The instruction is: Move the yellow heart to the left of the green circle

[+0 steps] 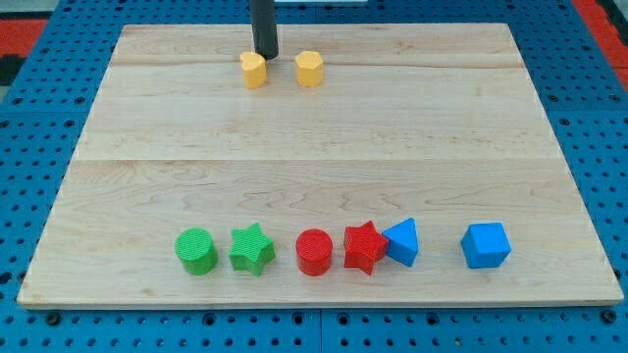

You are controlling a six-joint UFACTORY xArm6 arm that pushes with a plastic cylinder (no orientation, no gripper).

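Note:
The yellow heart [253, 70] sits near the view's top, left of centre on the wooden board [314, 147]. My tip [265, 55] stands just above it and slightly to its right, touching or almost touching its top edge. The green circle [196, 251] lies far below, at the left end of a row of blocks near the view's bottom. The heart is well above the green circle and a little to its right.
A yellow pentagon-like block [309, 68] sits right of the heart. In the bottom row, right of the green circle, are a green star [252, 248], red circle [314, 252], red star [365, 246], blue triangle [402, 242] and blue cube [486, 245].

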